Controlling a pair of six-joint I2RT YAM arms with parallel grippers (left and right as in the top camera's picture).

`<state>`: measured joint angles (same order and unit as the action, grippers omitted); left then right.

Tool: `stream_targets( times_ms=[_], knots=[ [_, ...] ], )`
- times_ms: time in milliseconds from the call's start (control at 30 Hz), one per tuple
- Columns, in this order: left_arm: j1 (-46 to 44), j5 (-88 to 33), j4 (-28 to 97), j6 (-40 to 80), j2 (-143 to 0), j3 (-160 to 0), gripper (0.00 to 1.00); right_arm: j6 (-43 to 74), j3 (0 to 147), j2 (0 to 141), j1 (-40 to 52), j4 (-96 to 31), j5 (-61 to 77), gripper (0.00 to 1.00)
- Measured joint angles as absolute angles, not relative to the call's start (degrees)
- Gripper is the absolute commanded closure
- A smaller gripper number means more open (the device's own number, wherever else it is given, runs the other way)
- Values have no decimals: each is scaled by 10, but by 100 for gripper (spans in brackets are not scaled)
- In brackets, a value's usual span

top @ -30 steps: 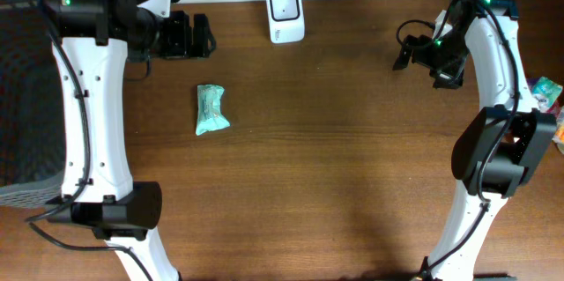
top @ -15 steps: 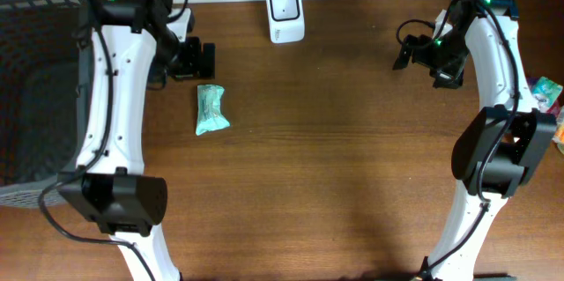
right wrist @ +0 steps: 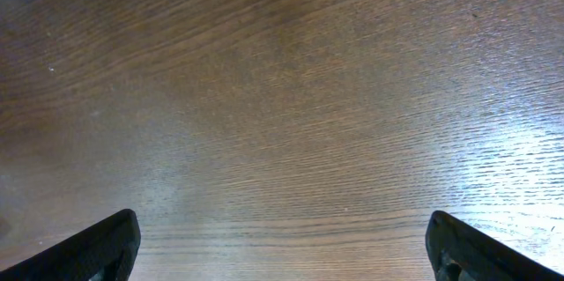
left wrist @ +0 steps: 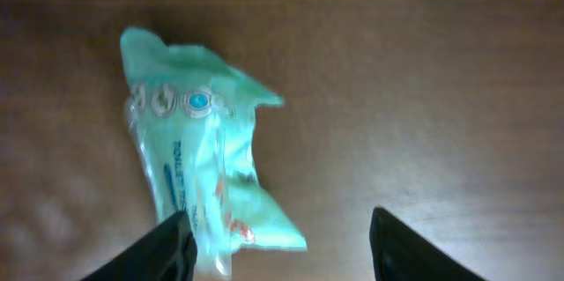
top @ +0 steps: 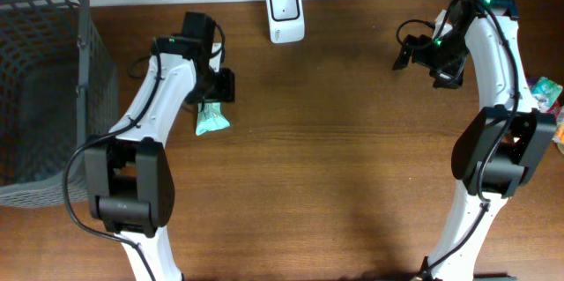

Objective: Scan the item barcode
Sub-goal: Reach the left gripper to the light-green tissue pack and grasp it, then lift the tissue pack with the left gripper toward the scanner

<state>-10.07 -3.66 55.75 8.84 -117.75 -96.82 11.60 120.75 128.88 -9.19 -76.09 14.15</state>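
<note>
The left gripper [left wrist: 280,228], jaws apart, has the crinkled mint-green plastic packet [left wrist: 203,158] off-centre by one finger; closing now could merely pinch its edge.

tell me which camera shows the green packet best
Left wrist: the green packet sits large, print visible. Overhead shows it small, its top under the left gripper. Right wrist shows only table.

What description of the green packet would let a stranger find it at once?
On the brown wooden table, look in the left half, under the left gripper. A packet lies there; unlike the white scanner at the far edge, it is crumpled, soft and mint green.
</note>
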Motion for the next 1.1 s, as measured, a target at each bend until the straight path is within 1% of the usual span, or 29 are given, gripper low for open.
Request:
stream_targets(
  times_ms=[133, 233, 467, 533, 667, 700, 733, 767, 867, 967, 1000, 1067, 1100],
  knots=[
    [-102, 6, 469, 91, -1178, -897, 31, 116, 1207, 1289, -92, -761, 142, 1],
    [-104, 36, 426, 91, -1178, -869, 31, 116, 1207, 1289, -92, -761, 142, 1],
    [-127, 77, 399, 91, -1181, -839, 34, 116, 1207, 1289, -92, -761, 142, 1],
    [-140, 92, 401, 91, -1196, -839, 44, 116, 1207, 1289, -92, -761, 142, 1],
    [-156, 106, 411, 97, -1206, -841, 78, 116, 1207, 1289, -92, -761, 142, 1],
    [-158, 110, 412, 96, -1207, -841, 82, 116, 1207, 1289, -92, -761, 142, 1],
    [-160, 113, 414, 96, -1207, -841, 90, 116, 1207, 1289, -92, -761, 142, 1],
    [-162, 118, 418, 95, -1206, -842, 92, 116, 1207, 1289, -92, -761, 142, 1],
    [-163, 116, 454, 94, -1207, -855, 91, 116, 1207, 1289, -92, -761, 142, 1],
    [-163, 46, 522, 95, -1221, -901, 91, 116, 1207, 1289, -92, -761, 142, 1],
    [-163, 6, 543, 95, -1224, -926, 88, 116, 1207, 1289, -92, -761, 142, 1],
    [-163, -110, 561, 96, -1225, -983, 81, 116, 1207, 1289, -92, -761, 142, 1],
    [-163, -193, 553, 97, -1225, -1001, 81, 116, 1207, 1289, -92, -761, 142, 1]
  ],
)
